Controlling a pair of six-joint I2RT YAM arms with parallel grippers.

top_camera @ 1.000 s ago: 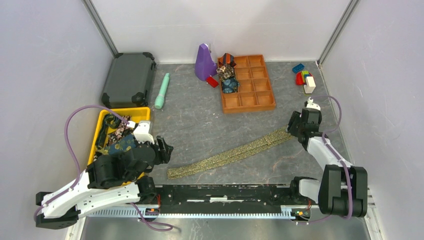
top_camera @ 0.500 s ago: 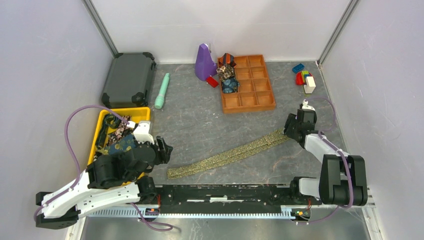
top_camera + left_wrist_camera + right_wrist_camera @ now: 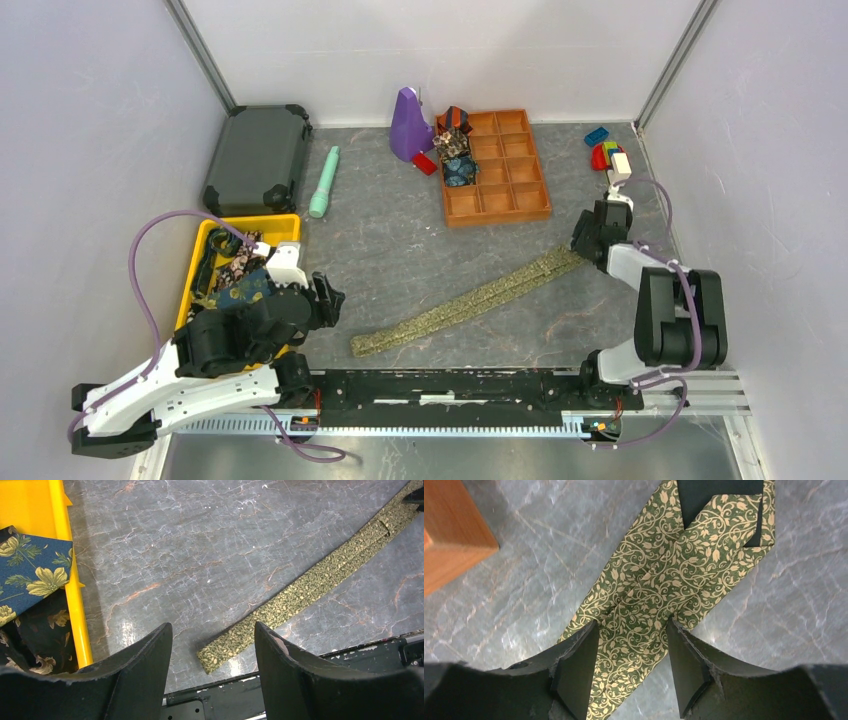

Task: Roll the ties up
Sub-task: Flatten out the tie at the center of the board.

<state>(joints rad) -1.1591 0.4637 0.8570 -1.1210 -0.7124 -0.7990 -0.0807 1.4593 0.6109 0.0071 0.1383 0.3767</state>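
Since a second ago the right arm has folded back toward the far side, and the olive tie (image 3: 465, 305) has been dragged along, its narrow end sliding toward the right. The tie lies flat as one long strip on the near side of the orange tray (image 3: 497, 217). It runs diagonally from near the tray's near right corner to a point well nearer than its left side.

My right gripper (image 3: 588, 248) stands over the tie's wide end, to the near right of the tray. Its jaws are apart and straddle the cloth, which stays flat and unpinched between them.

My left gripper (image 3: 328, 300) hovers released, holding nothing, well to the tray's near left beside the yellow bin (image 3: 240, 217). A navy flowered tie (image 3: 35, 575) lies in that bin. Rolled ties (image 3: 455, 150) sit in the tray's far left compartments.
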